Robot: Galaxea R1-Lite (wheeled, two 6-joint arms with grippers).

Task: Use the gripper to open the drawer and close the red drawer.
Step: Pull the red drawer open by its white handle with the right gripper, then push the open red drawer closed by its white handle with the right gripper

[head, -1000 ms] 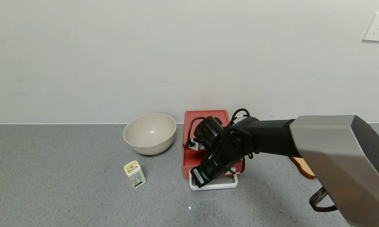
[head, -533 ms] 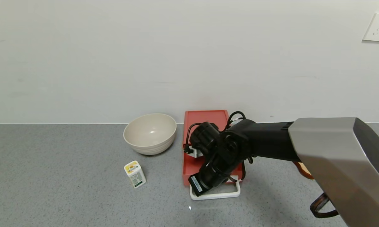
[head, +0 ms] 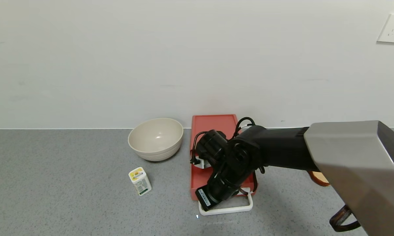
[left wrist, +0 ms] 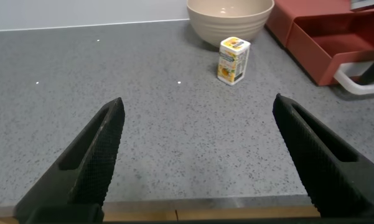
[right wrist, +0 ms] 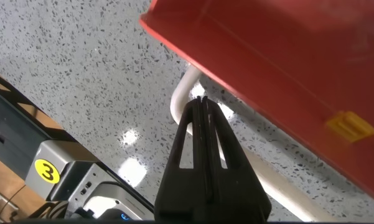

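Note:
The salmon-red drawer [head: 213, 124] stands against the wall, its tray [head: 199, 183] slid partly out toward me. Its white loop handle [head: 231, 209] lies on the grey counter in front. My right gripper [head: 210, 199] points down inside the loop. In the right wrist view its fingers [right wrist: 201, 102] are pressed together, the tip next to the inner side of the handle [right wrist: 180, 93], under the tray's front [right wrist: 280, 56]. My left gripper [left wrist: 199, 124] is open and empty, well above the counter, far left of the drawer [left wrist: 327, 46].
A beige bowl [head: 155, 138] stands left of the drawer, and a small white-and-yellow bottle [head: 140, 181] stands in front of it. A slice of toast lies right of the drawer, partly hidden by my arm. The wall is close behind.
My right gripper has moved toward me with its tip in the loop. The white handle and the red tray have slid out with it.

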